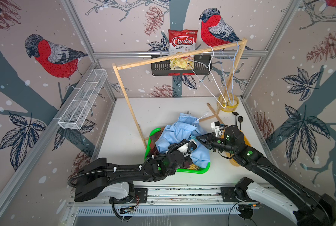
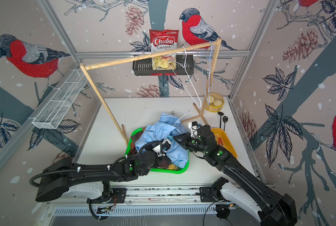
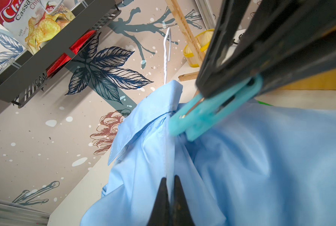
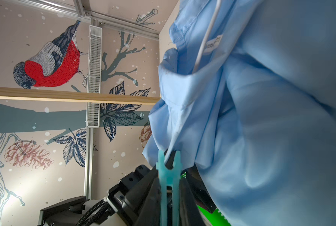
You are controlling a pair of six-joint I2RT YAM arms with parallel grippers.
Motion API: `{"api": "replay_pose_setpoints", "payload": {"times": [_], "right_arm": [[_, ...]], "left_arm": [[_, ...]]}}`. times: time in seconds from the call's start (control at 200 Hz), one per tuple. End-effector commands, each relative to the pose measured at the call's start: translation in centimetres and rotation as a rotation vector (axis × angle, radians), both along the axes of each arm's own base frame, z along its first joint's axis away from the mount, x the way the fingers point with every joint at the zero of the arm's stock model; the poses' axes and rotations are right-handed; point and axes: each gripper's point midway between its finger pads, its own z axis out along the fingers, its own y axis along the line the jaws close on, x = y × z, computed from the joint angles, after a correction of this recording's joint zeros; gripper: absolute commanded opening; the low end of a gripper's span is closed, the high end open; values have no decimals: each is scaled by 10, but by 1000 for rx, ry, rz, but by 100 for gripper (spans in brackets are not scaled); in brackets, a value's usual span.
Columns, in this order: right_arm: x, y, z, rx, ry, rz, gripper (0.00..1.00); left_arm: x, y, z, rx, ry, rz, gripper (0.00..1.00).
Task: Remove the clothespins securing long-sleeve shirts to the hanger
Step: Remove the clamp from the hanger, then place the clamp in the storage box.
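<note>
Your right gripper [image 4: 169, 184], jaws nearly closed, is squeezing the teal clothespin [image 3: 212, 109] by its tail; pin's long axis lying in line with them, mouth at the shoulder seam of the light blue shirt [image 3: 261, 166]; left gripper [image 3: 170, 179], jaws shut, is pinching that shirt.

Shirts [image 2: 163, 133] in basket [image 2: 175, 171], tray [image 2: 230, 144] on R

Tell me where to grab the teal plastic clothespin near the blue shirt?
Pinch the teal plastic clothespin by its two free tail ends, coming from the side away from the light blue shirt. Its mouth is open and free of the cloth; the right pincer squeezes the tails.
</note>
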Motion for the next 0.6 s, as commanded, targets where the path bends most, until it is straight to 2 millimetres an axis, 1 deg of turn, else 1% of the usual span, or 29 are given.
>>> {"api": "replay_pose_setpoints", "payload": {"times": [0.0, 0.07, 0.155, 0.195, 0.265, 0.355, 0.436, 0.506, 0.556, 0.596], "right_arm": [[7, -31, 4, -51, -42, -96, 10], [14, -61, 8, -77, -65, -185, 10], [24, -98, -2, -133, -52, -298, 10], [27, -111, -6, -135, -53, -334, 10], [34, -137, -22, -173, -35, -418, 11], [42, -168, -48, -228, 7, -512, 11], [45, -190, -69, -247, 44, -570, 10], [46, -210, -86, -283, 70, -629, 12], [46, -222, -97, -302, 88, -663, 17], [46, -231, -105, -328, 103, -692, 27]], "left_arm": [[4, 11, -4, 0, 32, 42, 0], [6, 17, 2, -21, 37, 56, 0], [4, 25, 17, -69, 30, 61, 0], [3, 30, 26, -95, 23, 63, 0], [1, 37, 42, -132, 2, 60, 0], [-4, 45, 60, -172, -10, 36, 0], [-10, 49, 70, -200, -11, 5, 0], [-16, 52, 75, -210, -3, -24, 0], [-21, 54, 80, -227, 4, -56, 0], [-27, 54, 83, -240, 7, -88, 0]]}}
